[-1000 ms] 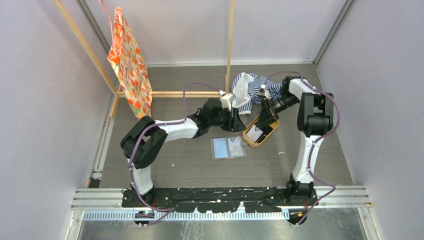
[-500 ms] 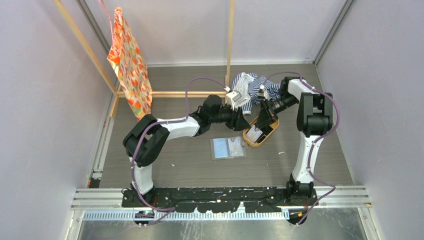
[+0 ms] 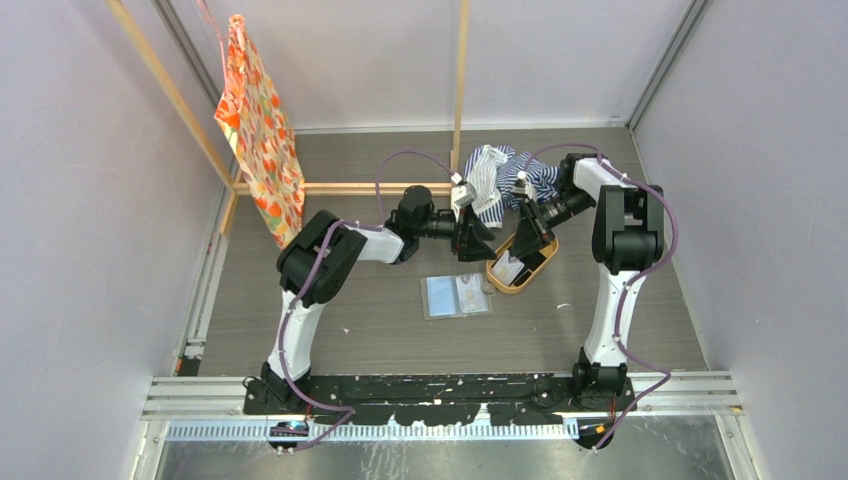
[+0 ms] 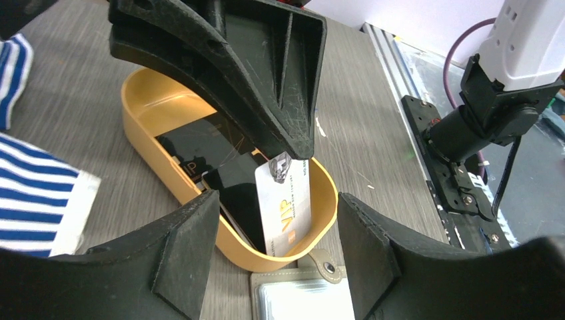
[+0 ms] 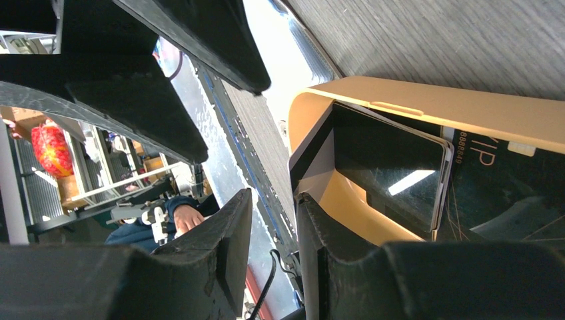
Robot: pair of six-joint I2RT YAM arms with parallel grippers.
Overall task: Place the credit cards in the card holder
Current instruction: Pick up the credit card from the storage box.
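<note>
My left claw is spread wide with nothing between its jaws. It hovers just over the end of the oval orange-tan tray that lies nearest the card holder. My right claw reaches down into the same tray from the other side. Its tip touches the top edge of a whitish card, which stands tilted up on its lower edge. I cannot tell whether I am pinching that card or only propping it. The card is thin and pale, with "VIP" printed on it in gold. Glossy black cards lie flat on the tray's bottom under it.

Only the right wrist view shows the narrow slit between that claw's fingers, but both wrist views show gold lettering on one black card. Only the overhead view shows the card holder whole. It is grey-taupe and lies open and flat at the middle of the desk, just beside the tray, with pale bluish panels inside. The left wrist view catches just its tab, snap and part of a pale panel.

A blue-and-white striped cloth is heaped near the desk's far edge, behind both claws. A flowered bag hangs from a wooden frame toward the far left corner. From overhead, my two claws hide much of the tray.
</note>
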